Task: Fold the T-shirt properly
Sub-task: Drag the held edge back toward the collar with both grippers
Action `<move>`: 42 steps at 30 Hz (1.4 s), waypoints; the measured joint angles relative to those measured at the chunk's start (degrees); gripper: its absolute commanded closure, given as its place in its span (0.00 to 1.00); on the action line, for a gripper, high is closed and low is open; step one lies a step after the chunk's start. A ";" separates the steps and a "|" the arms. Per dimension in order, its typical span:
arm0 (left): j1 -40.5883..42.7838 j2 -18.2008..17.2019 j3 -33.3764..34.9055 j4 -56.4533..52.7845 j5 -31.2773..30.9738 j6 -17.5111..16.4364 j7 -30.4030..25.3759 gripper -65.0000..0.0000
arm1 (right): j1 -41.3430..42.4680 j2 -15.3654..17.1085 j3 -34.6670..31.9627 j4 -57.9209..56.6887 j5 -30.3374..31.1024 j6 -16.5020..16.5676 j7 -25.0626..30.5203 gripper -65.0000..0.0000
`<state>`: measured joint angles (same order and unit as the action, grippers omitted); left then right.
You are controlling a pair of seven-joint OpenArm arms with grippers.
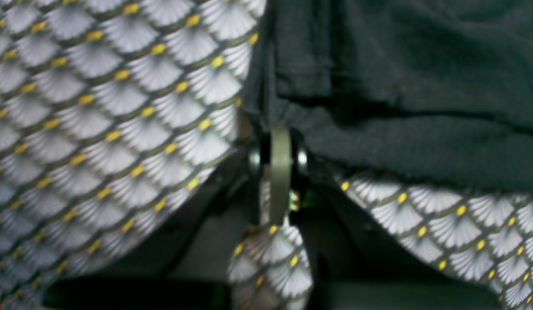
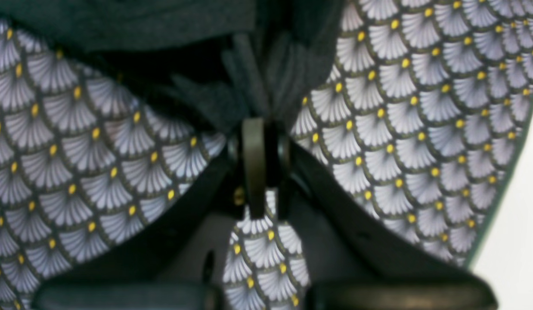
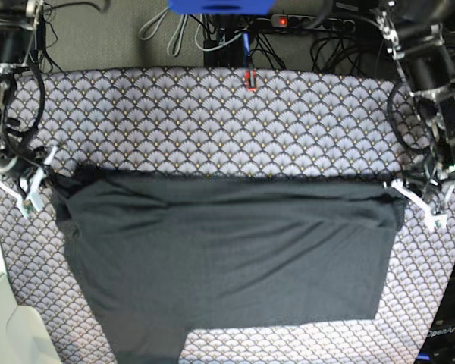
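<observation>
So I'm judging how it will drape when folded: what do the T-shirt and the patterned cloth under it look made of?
The T-shirt looks like soft matte knit, probably cotton jersey: it lies in loose folds and bunches into pleats at the right pincer. The patterned cloth looks like thin, smooth printed fabric lying flat; its fibre cannot be told.

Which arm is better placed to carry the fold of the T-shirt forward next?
Neither alone: left gripper and right gripper each pinch an opposite end of the T-shirt fold, so likely both together.
</observation>
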<state>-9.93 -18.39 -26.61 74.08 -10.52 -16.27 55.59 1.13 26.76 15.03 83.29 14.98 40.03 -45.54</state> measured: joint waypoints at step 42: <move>23.69 0.96 0.17 33.29 -1.11 -0.26 14.71 1.00 | -25.92 1.03 21.77 22.91 1.33 0.44 0.35 1.00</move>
<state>13.76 -17.43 -26.44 107.37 -11.64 -16.53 70.30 -24.80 27.79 36.80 106.19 16.32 40.47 -45.19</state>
